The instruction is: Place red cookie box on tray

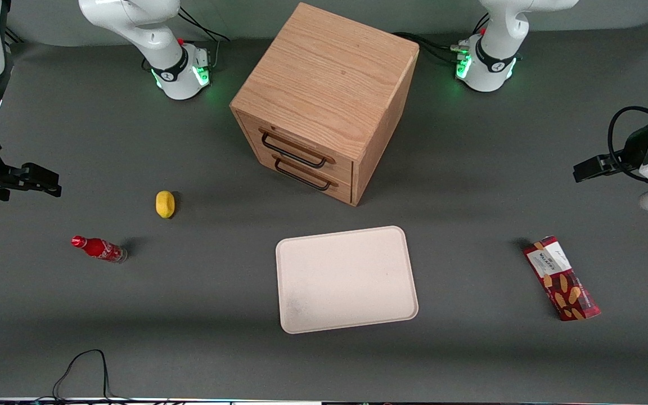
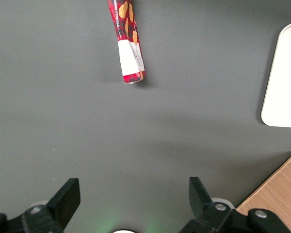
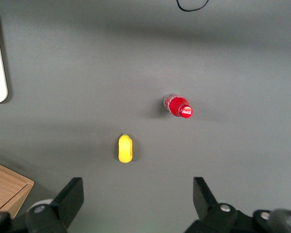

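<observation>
The red cookie box lies flat on the grey table toward the working arm's end, well apart from the tray. Its white label panel faces up at the end farther from the front camera; the tan cookie pictures occupy the nearer end. The box sits at a slight angle to the table edge.

The cream-white tray rests flat at the table's middle, nearer to the front camera than the wooden drawer cabinet. Nothing lies on the tray. The cabinet has two drawers with dark handles, both closed.

The left gripper hovers above bare table at the working arm's end, farther from the front camera than the cookie box and clear of it. Its jaws stand wide apart and hold nothing; both fingers are visible in the left wrist view, with the box and a corner of the tray in sight.

A yellow lemon and a small red soda bottle, lying on its side, rest toward the parked arm's end.
</observation>
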Available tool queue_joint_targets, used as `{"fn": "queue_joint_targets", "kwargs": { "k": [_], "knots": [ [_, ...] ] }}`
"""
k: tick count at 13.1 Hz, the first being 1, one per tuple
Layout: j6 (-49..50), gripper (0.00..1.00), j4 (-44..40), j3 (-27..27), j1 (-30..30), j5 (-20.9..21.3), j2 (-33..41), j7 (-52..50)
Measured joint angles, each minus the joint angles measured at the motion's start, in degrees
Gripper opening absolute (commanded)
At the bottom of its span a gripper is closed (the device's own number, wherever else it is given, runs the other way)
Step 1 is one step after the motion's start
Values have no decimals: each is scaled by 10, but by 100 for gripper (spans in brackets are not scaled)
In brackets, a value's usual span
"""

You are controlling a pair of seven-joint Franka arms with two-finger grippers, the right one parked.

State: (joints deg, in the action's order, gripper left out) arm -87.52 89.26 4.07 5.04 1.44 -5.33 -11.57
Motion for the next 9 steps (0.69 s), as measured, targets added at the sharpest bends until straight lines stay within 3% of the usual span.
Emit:
{"fn": "queue_joint_targets", "kwargs": {
  "k": [3, 9],
  "knots": [
    [15, 100, -3, 5, 0, 0, 0, 48],
    [28, 100, -6, 7, 0, 0, 0, 47]
  ]
}}
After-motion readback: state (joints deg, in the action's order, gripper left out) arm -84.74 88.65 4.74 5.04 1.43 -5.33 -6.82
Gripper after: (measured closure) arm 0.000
